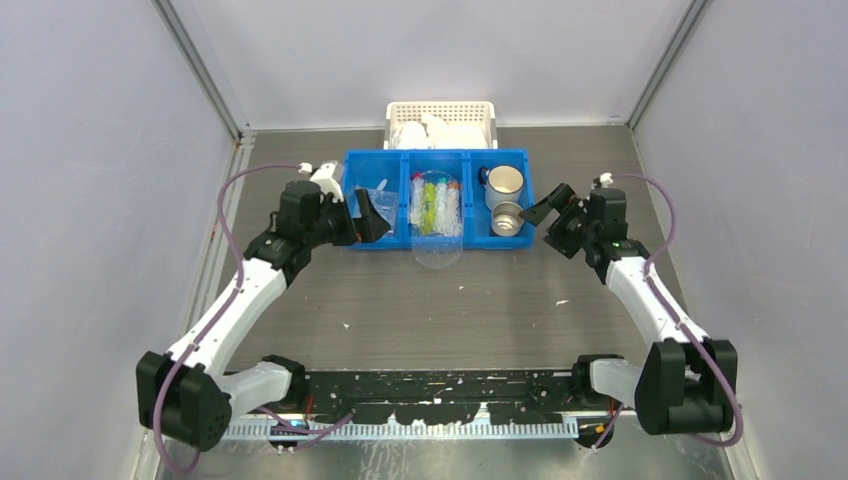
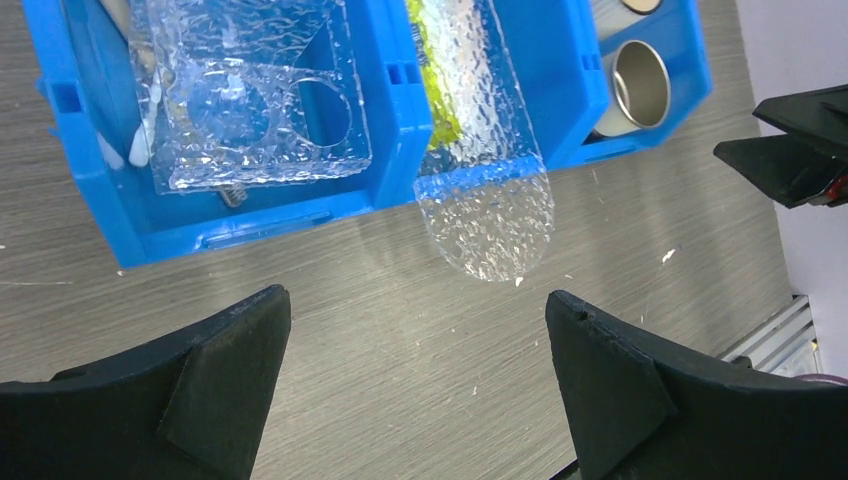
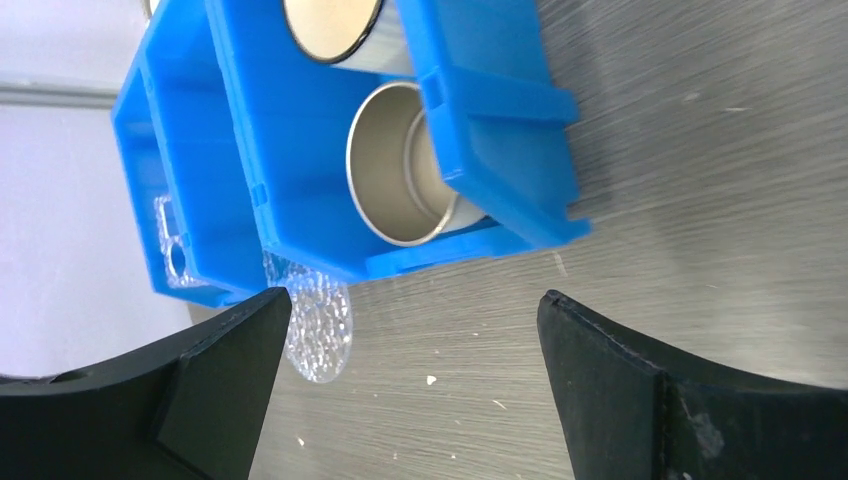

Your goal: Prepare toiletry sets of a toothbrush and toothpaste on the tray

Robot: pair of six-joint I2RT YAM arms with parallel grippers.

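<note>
— Where does the bin [image 1: 480,241] stand?
— Far middle of the table [image 1: 450,310], with the basket [image 1: 440,108] just behind it.
— What's inside?
— Left compartment: a holed plastic piece [image 2: 260,110], a toothbrush [image 2: 143,135] beside it. Middle: the toothpaste [image 1: 428,205], and the tray [image 1: 438,250] lying on it, its near end jutting past the front wall. Right: two cups [image 1: 505,183], one behind the other.

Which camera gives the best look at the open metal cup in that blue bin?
The right wrist view: the open metal cup sits close and central, its inside visible. The top view shows it only as a small circle in the blue bin's right compartment. The left wrist view catches it at the upper right.
</note>
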